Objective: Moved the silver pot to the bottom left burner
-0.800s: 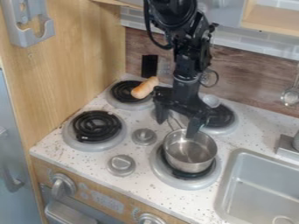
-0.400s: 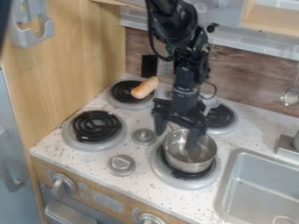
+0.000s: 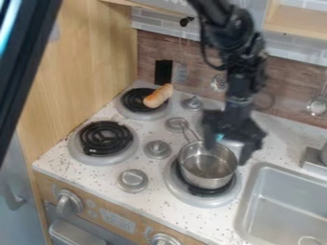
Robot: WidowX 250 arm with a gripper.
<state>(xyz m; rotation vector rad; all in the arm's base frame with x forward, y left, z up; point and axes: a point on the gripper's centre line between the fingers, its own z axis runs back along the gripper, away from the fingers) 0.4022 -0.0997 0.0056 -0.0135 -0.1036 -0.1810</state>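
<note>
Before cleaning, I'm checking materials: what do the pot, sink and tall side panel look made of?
The pot looks like polished metal, probably stainless steel: bright reflections line it. The sink seems matte grey plastic, perhaps painted: its shading is soft. The side panel seems satin wood or wood-look laminate: grain shows.

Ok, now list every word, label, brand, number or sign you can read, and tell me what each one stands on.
No text can be quoted as it reads.
Display panel on the wooden stove front: pale marks, perhaps digits, too blurred to read.
Small round marks beside the front knob nearest the tall wooden side panel: too small to read.
Silver pot: no lettering can be made out.
</note>
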